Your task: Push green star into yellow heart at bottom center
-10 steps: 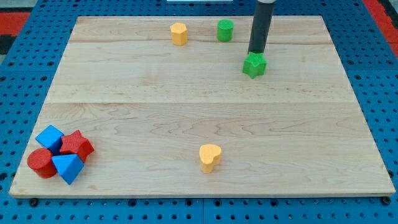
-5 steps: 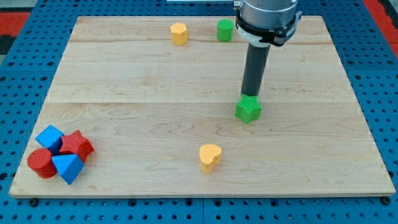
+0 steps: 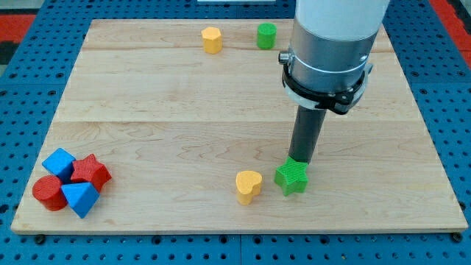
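My tip [image 3: 299, 161] touching top edge of green star [image 3: 292, 177]; star just right of yellow heart [image 3: 249, 185], small gap btwn. No gripper, rod only.

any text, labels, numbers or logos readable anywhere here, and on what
None: no readable text, number or logo shows on the wooden board, the blocks, such as the green star and yellow heart, or the arm above my tip.

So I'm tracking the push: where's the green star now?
The green star block sits low on the board, just right of the yellow heart block, with my tip at its top edge.
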